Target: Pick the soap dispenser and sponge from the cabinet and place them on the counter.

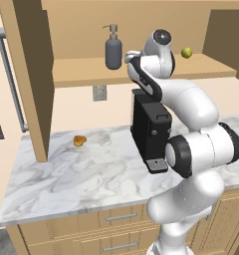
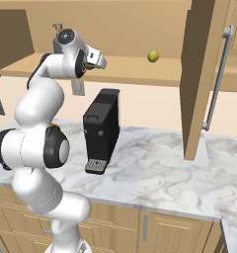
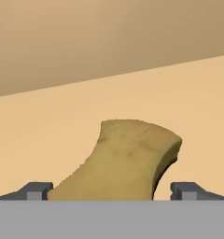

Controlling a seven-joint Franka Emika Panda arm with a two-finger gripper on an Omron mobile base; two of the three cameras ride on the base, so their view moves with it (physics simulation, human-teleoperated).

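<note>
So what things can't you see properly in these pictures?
- Sponge: in the hand view its near end is cut off by the bottom edge, between the open gripper fingertips; whether they touch it cannot be told.
- Soap dispenser: in the right base view the arm hides nearly all of it.
- Coffee machine: the arm covers its right side in the left base view.

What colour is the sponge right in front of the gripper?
Mustard yellow-brown, mottled darker in places; the sponge shows best in the hand view.
</note>
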